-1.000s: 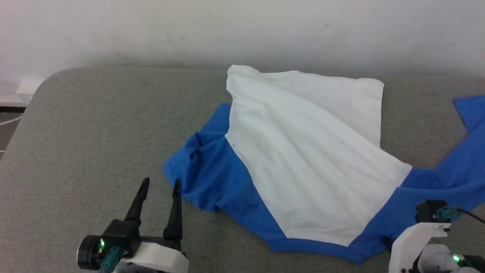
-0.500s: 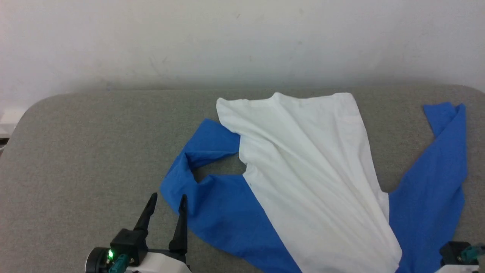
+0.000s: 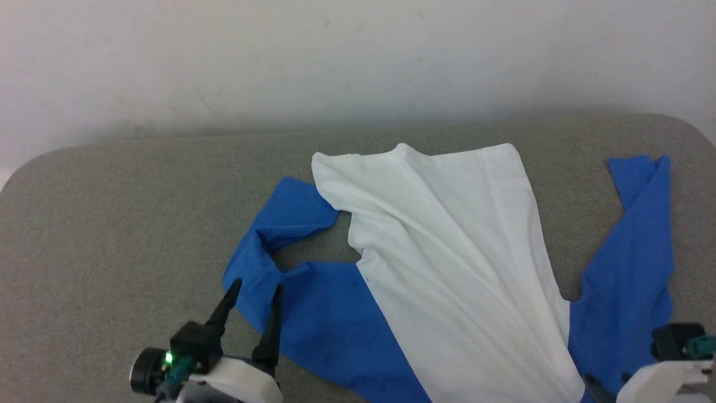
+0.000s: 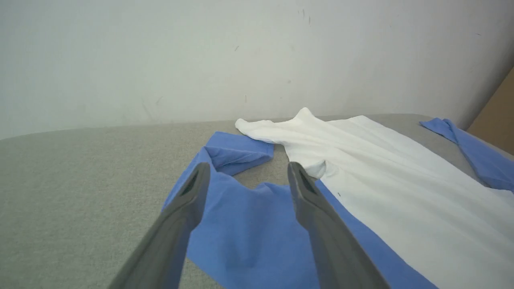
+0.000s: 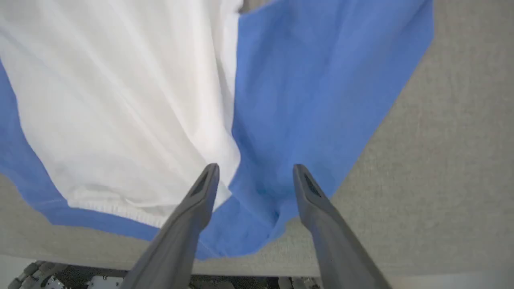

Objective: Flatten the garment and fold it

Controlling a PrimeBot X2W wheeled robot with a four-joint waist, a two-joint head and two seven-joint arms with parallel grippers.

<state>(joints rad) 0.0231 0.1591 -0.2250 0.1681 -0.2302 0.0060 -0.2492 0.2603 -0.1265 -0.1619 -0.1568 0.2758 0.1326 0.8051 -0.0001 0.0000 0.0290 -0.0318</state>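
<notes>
The garment lies on the grey table, its white panel point(image 3: 447, 263) creased lengthwise between a blue left side point(image 3: 319, 319) and a blue right strip point(image 3: 632, 268). A blue sleeve point(image 3: 291, 215) is folded over at the left, leaving a patch of bare table. My left gripper point(image 3: 254, 286) is open well above the table, its fingers pointing level in front of the blue left side without touching it. My right gripper point(image 5: 255, 168) is open over the near hem point(image 5: 100, 208), where white meets blue point(image 5: 305, 100), with nothing between its fingers.
The padded grey table point(image 3: 112, 235) runs back to a white wall point(image 3: 358, 56). Its near edge point(image 5: 361, 269) lies just past the hem, with robot parts point(image 5: 48, 281) below. A brown board point(image 4: 498, 116) stands at the far right.
The head camera has shifted. The garment has been drawn toward the near edge: the white panel is narrower, the right blue strip straighter, the left sleeve opened. My right gripper has let go.
</notes>
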